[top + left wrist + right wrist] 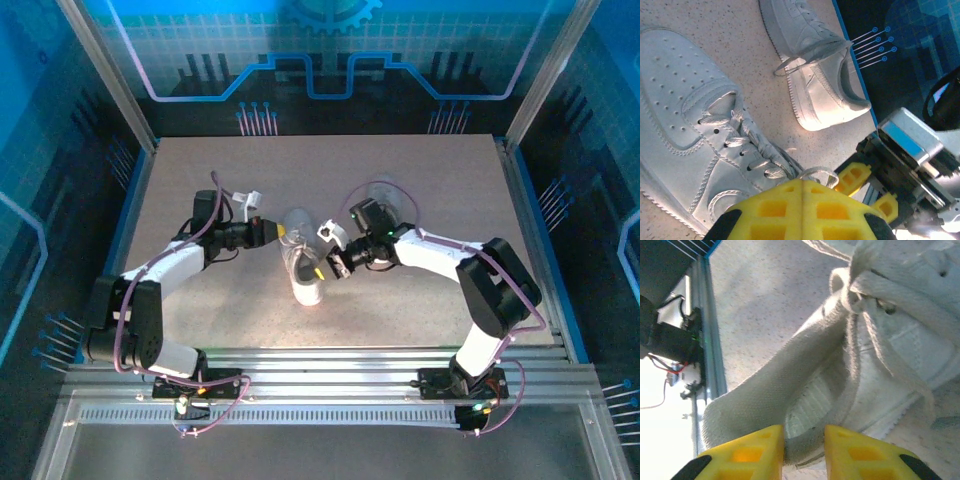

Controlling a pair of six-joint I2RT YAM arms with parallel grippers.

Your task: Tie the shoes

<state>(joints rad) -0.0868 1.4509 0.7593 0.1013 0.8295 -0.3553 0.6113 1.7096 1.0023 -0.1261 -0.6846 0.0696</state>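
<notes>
**Both claws at the laces of the middle shoe, with nothing caught in the right one**

The main risk is the right claw (804, 435). It does not yet grip a flat lace loop (790, 365) that runs up to the knot. A pull that is too hard or off-line could, I judge, undo the knot, slip the loop out of the pads, or drag the light shoe (305, 272) across the table (200, 180). The claws also sit close together, so a crossing move may knock them. The right claw's jaws stand narrowly apart, not pinched on the loop. The left claw (802, 186) is fully closed by the shoe's laces; whether it pinches a strand I cannot tell. The second shoe (815, 75) lies apart, near the table's edge.
</notes>
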